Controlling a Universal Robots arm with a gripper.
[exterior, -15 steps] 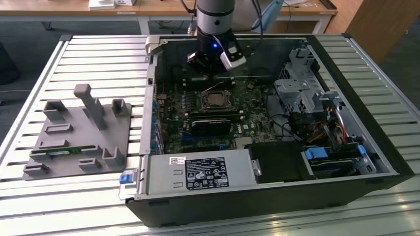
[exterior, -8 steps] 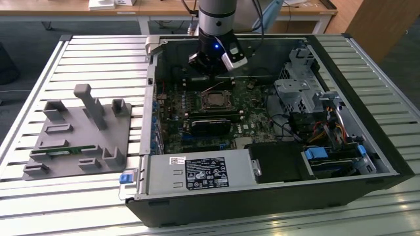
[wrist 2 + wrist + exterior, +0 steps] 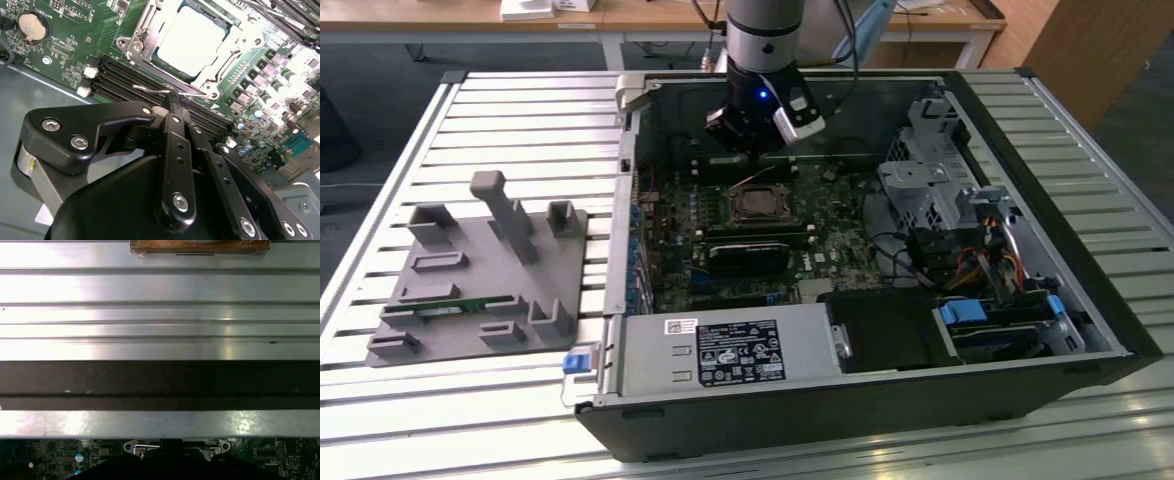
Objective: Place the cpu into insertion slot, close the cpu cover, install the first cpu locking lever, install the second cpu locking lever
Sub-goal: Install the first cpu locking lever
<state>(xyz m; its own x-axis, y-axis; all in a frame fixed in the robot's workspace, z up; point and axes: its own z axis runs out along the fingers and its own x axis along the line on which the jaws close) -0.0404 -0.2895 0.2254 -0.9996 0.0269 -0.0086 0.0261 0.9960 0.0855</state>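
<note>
Since the cpu (image 3: pixel 192 37) already sits under the closed cpu cover (image 3: pixel 227 47), we see our gripper (image 3: pixel 172 95) just beside the cover, jaws clenched on a thin wire locking lever (image 3: pixel 160 91) to work it.

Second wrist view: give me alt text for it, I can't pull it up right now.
The small square silvery-grey cpu sits in its socket, framed by the thin shiny metal cpu cover that lies down around it on the green circuit board. The black hand has its tip at a thin wire lever beside the socket, over black memory slots.
</note>
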